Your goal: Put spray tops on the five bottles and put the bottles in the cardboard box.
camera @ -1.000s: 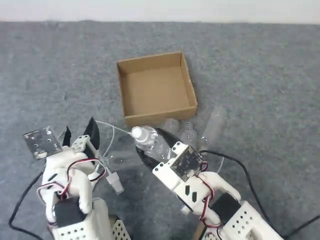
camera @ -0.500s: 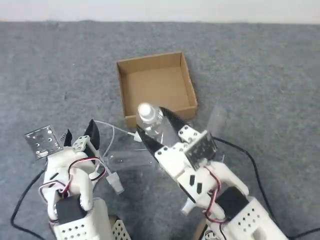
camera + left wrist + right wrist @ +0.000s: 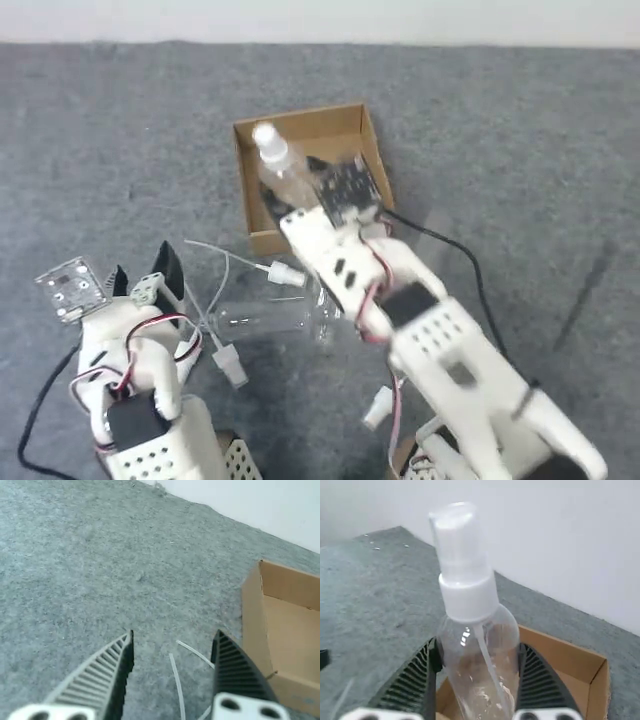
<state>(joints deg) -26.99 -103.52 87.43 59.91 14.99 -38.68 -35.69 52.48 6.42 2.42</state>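
My right gripper (image 3: 292, 188) is shut on a clear bottle (image 3: 282, 170) that carries a white spray top (image 3: 266, 137), and holds it upright above the near left part of the open cardboard box (image 3: 375, 165). In the right wrist view the ribbed fingers (image 3: 412, 682) clasp the bottle (image 3: 480, 655) with the box (image 3: 572, 662) behind it. A second clear bottle (image 3: 268, 317) lies on its side on the carpet in front of the box. My left gripper (image 3: 142, 278) stands open and holds nothing, left of that bottle; its own view shows it (image 3: 174, 641) open over carpet.
Loose spray tops with thin dip tubes lie on the grey carpet: one (image 3: 288, 272) by the box's front, one (image 3: 230, 364) near the left arm, one (image 3: 378, 406) beside the right arm's base. A clear bottle (image 3: 434, 232) lies right of the box. Box corner (image 3: 280, 630) sits ahead of the left gripper.
My right arm has lifted the capped bottle from the carpet in front of the box and carried it away from me, over the box. The left arm drew back slightly.
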